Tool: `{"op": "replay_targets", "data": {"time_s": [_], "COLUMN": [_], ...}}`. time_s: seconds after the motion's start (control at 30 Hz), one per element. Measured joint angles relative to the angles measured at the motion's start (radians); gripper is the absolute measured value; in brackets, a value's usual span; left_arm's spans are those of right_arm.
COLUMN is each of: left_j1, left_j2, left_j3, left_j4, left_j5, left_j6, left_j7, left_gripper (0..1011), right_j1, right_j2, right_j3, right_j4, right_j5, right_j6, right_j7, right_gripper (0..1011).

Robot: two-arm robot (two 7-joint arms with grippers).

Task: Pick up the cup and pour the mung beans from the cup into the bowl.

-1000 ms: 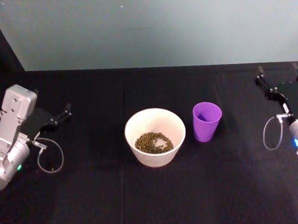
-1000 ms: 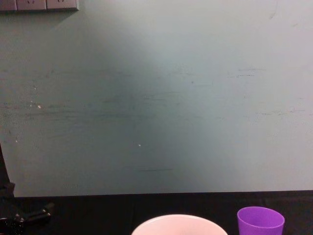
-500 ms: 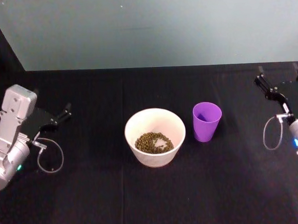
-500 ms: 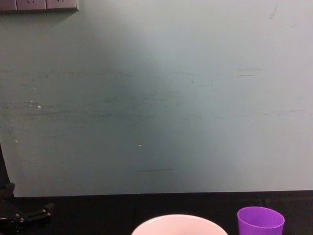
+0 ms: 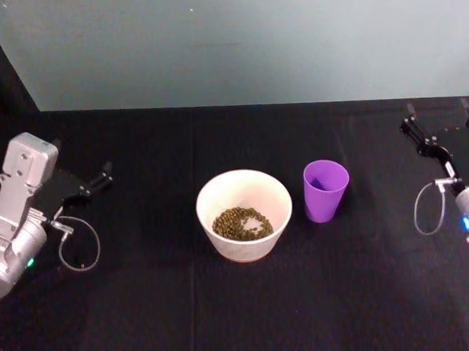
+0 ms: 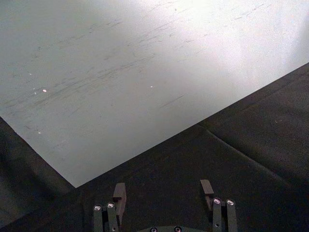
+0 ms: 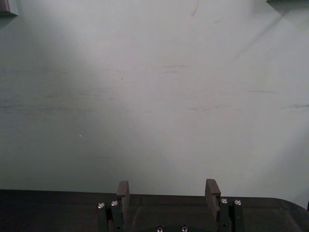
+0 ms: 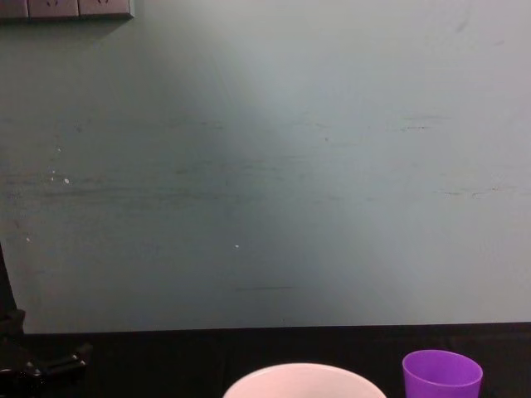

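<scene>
a: black cloth over the table (image 5: 249, 308), pale green wall (image 5: 235, 42) behind.

b: dead centre, the bowl (image 5: 244, 214), pale-rimmed, upright on the cloth, with mung beans (image 5: 242, 223) heaped across its bottom.

a: and just to its right, the cup (image 5: 326, 189), purple, standing upright, close beside the bowl but not touching. inside too dark to tell what's in it.

b: same pair from the chest camera: only the bowl's rim (image 8: 304, 379) at the lower edge, cup (image 8: 441, 374) to its right.

a: out wide now. left gripper (image 5: 99, 181) far off at the left edge of the table, fingers spread, holding nothing, well clear of the bowl.

b: confirmed from its wrist: left gripper (image 6: 164, 188) with both fingertips apart over bare cloth.

a: right gripper (image 5: 440, 121) far right near the table's back edge, well apart from the cup, fingers spread wide, empty.

b: wrist camera agrees: right gripper (image 7: 167, 188) with a clear gap between the pads, facing the wall.
</scene>
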Motion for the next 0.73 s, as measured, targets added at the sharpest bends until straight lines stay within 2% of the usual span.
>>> {"op": "replay_targets", "data": {"time_s": [0.73], "left_j1": [0.0], "left_j2": [0.0], "left_j3": [0.0], "left_j4": [0.0], "left_j5": [0.0], "left_j6": [0.0], "left_j7": [0.0], "left_gripper": [1000], "right_j1": [0.0], "right_j2": [0.0], "right_j3": [0.0], "right_j4": [0.0], "right_j5": [0.0], "right_j6": [0.0], "right_j7": [0.0], "right_gripper": [1004]}}
